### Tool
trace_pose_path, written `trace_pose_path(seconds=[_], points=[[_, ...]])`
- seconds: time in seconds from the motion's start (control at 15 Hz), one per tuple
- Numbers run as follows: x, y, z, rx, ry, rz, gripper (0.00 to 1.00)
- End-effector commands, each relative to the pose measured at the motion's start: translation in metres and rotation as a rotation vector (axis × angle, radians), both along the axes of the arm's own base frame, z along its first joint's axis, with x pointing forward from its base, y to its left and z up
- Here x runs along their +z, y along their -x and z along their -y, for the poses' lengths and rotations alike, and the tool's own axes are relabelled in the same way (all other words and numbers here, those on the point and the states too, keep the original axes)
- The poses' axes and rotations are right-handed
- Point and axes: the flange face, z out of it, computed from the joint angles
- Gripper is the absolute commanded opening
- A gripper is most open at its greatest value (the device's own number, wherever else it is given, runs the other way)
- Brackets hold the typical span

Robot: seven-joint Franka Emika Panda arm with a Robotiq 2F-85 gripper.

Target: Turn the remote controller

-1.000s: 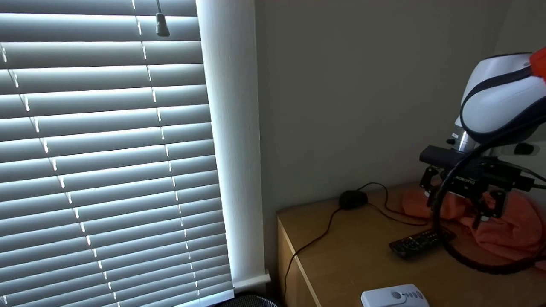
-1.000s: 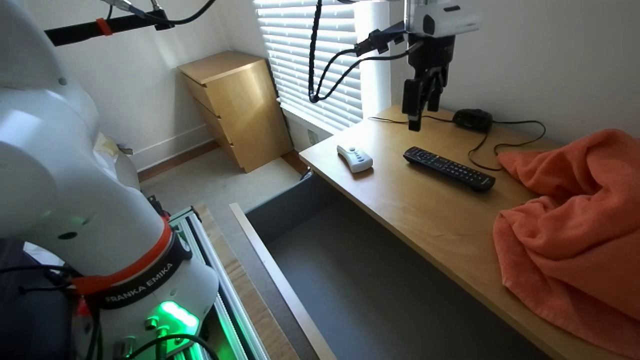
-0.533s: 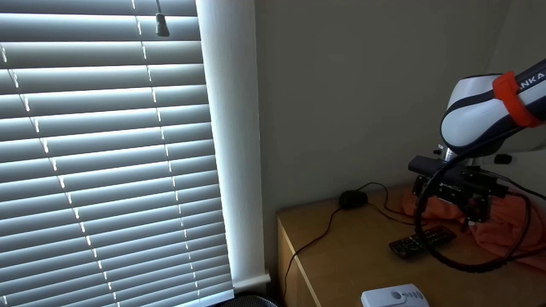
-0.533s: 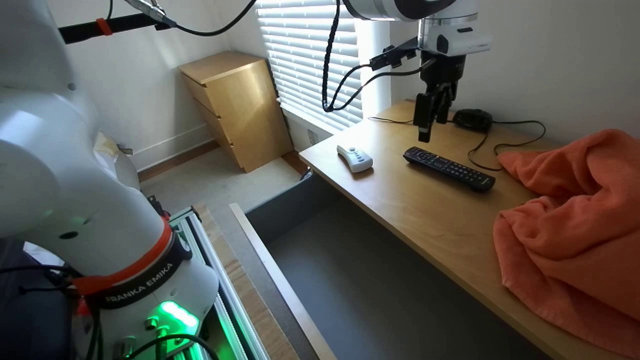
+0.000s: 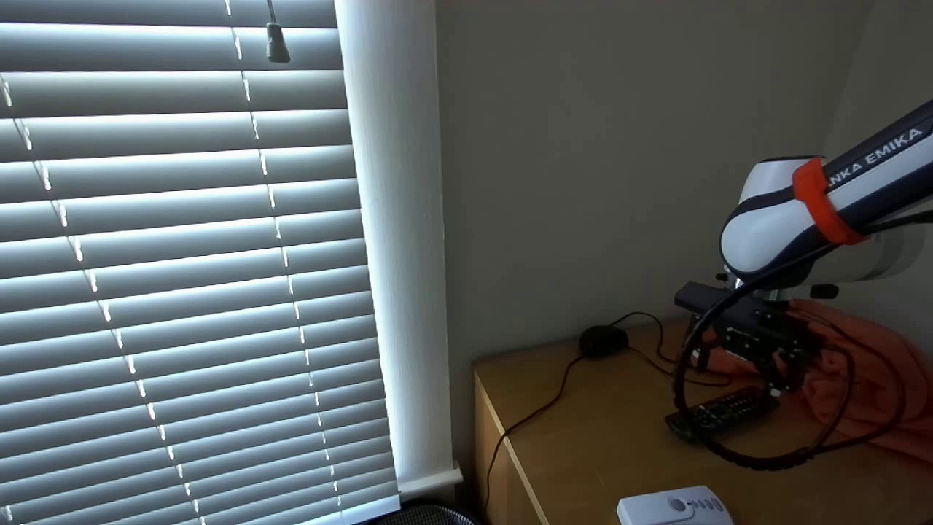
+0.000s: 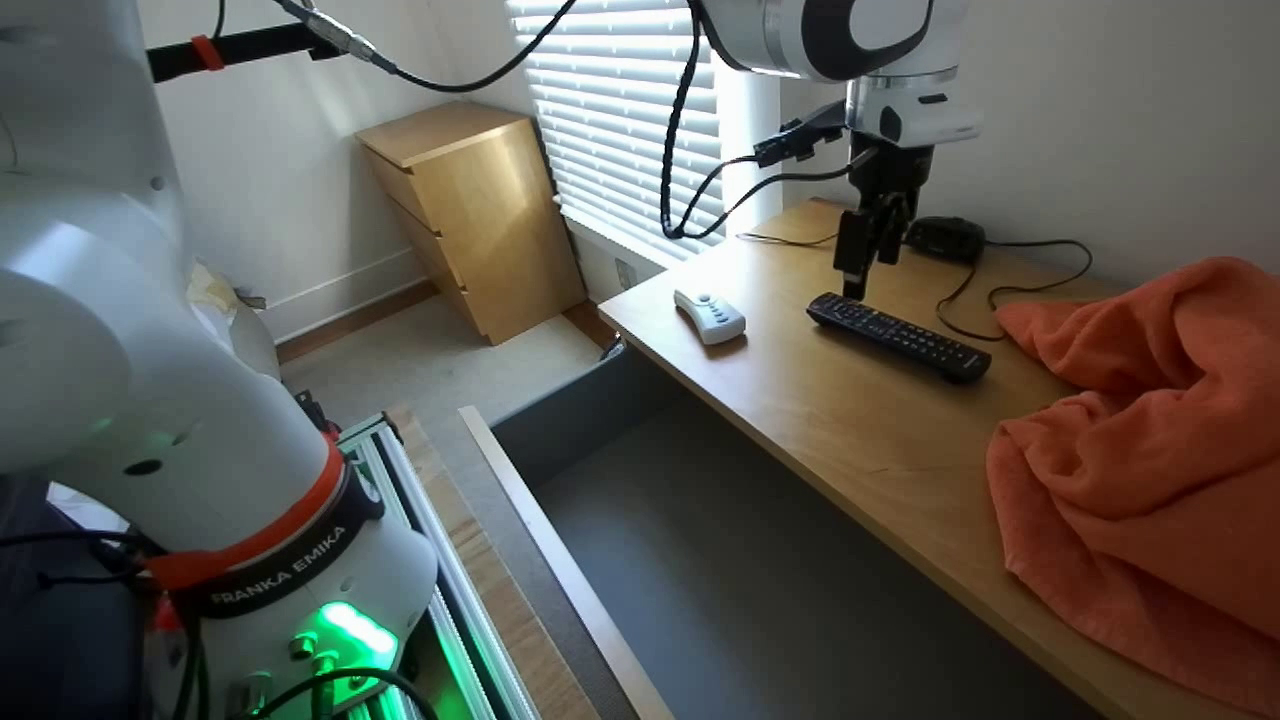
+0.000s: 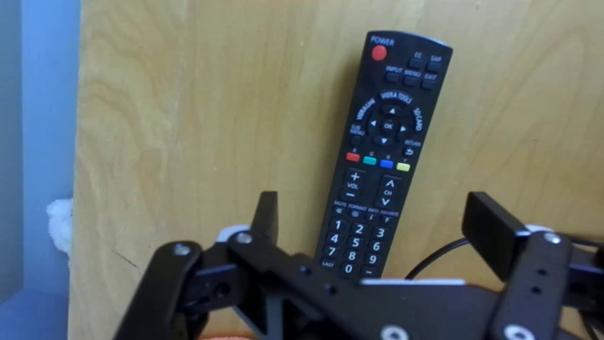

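Note:
The remote controller (image 7: pixel 377 156) is a slim black bar with white-lettered buttons, lying flat, button side up, on the wooden dresser top (image 6: pixel 790 400). It shows in both exterior views (image 5: pixel 721 414) (image 6: pixel 905 342). In the wrist view it lies slightly tilted, with its red power button at the far end. My gripper (image 7: pixel 370 208) is open and empty above it. Its two fingers show on either side of the number-key half, apart from it, and the gripper body hides the near end. My gripper also shows in both exterior views (image 5: pixel 736 378) (image 6: pixel 870 275), just above the remote.
A white controller (image 6: pixel 710 318) lies near the dresser's front corner. A crumpled orange cloth (image 6: pixel 1150 450) covers one end. A black cable with a round black piece (image 6: pixel 945 238) runs along the wall side. An open grey drawer (image 6: pixel 740 540) is below the front edge.
My gripper has come down toward the remote controller, moving left in an exterior view and slightly right in an exterior view. The remote controller has not moved.

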Motion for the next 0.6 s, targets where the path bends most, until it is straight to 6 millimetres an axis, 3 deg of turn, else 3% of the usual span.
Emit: trace_pose_path(seconds=[0.0, 0.53], points=[[-0.028, -0.017, 0.003, -0.039, -0.006, -0.014, 1.00], [-0.059, -0.033, 0.022, -0.101, -0.027, -0.034, 1.00]])
